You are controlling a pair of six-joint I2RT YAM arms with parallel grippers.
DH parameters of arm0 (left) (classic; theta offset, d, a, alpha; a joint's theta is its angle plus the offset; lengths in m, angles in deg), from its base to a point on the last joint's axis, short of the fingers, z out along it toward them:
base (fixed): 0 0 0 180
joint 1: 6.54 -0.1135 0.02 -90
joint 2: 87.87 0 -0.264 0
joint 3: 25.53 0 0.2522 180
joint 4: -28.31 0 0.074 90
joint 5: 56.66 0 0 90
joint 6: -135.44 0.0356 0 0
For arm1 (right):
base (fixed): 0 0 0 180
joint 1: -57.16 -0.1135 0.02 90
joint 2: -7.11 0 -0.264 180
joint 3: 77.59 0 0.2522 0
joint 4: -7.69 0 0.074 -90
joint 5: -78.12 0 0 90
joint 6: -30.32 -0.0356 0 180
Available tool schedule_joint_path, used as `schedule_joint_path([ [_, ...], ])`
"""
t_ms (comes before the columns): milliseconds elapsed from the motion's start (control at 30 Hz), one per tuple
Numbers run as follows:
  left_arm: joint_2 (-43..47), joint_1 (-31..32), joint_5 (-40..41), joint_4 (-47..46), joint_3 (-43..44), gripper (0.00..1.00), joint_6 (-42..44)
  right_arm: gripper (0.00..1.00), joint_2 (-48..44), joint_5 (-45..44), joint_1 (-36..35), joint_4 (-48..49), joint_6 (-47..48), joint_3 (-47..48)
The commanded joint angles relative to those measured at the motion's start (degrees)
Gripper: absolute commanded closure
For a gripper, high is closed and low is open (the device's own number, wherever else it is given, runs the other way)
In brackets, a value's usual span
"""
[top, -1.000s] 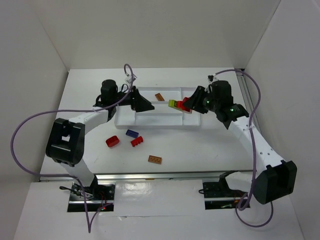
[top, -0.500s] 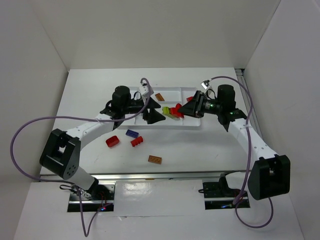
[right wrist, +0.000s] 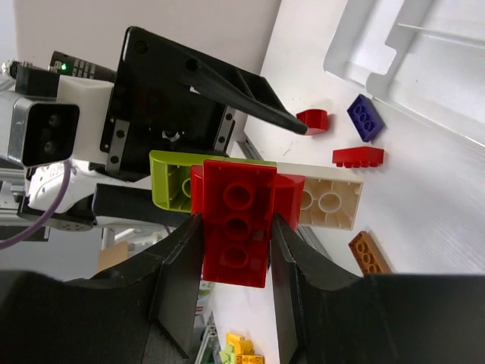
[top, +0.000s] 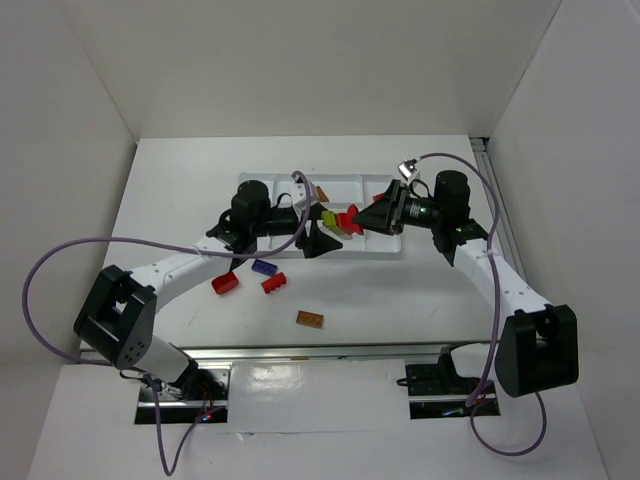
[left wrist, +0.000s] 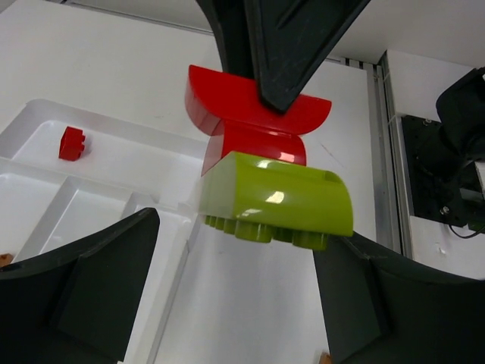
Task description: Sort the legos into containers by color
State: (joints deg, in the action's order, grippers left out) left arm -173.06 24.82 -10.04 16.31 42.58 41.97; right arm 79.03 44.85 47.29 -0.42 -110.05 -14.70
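My right gripper (top: 364, 218) is shut on a red lego (right wrist: 235, 224) that is joined to a yellow-green lego (right wrist: 170, 178) and a tan lego (right wrist: 327, 201). It holds this cluster (top: 342, 218) above the front of the white tray (top: 262, 184). My left gripper (top: 320, 243) is open right beside the cluster. In the left wrist view the yellow-green lego (left wrist: 276, 201) hangs under the red one (left wrist: 254, 121), just ahead of my spread left fingers (left wrist: 83, 296), which do not grip it. The right gripper (right wrist: 233, 227) hides the red lego's sides.
An orange-brown lego (top: 320, 193) and a small red lego (top: 380, 198) lie in tray slots. On the table in front of the tray lie a rounded red lego (top: 225, 283), a dark blue lego (top: 264, 267), a red lego (top: 273, 285) and an orange-brown lego (top: 309, 319).
My left arm has swung right and forward along the tray until its open gripper reached the held cluster. My right gripper has shifted left with the cluster.
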Motion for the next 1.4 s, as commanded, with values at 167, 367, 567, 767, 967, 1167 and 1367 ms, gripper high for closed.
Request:
schedule_joint_path([
  [167, 0.64, 0.90, -2.59, -11.86, -0.12, 0.18, -5.67, 0.70, 1.02, 0.93, -2.35, 6.39, -1.93, 0.01],
  [367, 0.11, 0.90, -2.59, -13.27, 0.41, 0.21, -6.73, 0.70, 1.56, 0.40, -4.72, 7.53, -2.63, -0.61],
  [567, -0.42, 0.90, -2.59, -11.42, 0.41, 0.52, -6.20, 0.70, 1.56, 0.40, -4.72, 8.07, -3.24, -1.66],
  [767, 0.64, -0.15, -3.12, -7.12, 1.63, 0.98, -4.01, 0.70, 0.42, 1.72, -0.60, 9.03, -3.33, -4.21],
  [967, 1.16, -0.77, -3.65, -5.97, 1.64, 1.00, -3.48, 0.71, -0.11, 3.38, 4.76, 7.80, -2.11, -4.21],
  [1167, 1.69, -1.30, -1.98, -4.04, 2.16, 1.00, -2.95, 0.71, 1.90, -7.80, 8.02, -6.20, 7.02, 1.14],
  [1367, 1.69, -1.82, 2.59, 1.05, 5.32, 1.00, -6.37, 0.71, 8.30, -48.50, -1.81, -22.08, 20.04, 12.83],
])
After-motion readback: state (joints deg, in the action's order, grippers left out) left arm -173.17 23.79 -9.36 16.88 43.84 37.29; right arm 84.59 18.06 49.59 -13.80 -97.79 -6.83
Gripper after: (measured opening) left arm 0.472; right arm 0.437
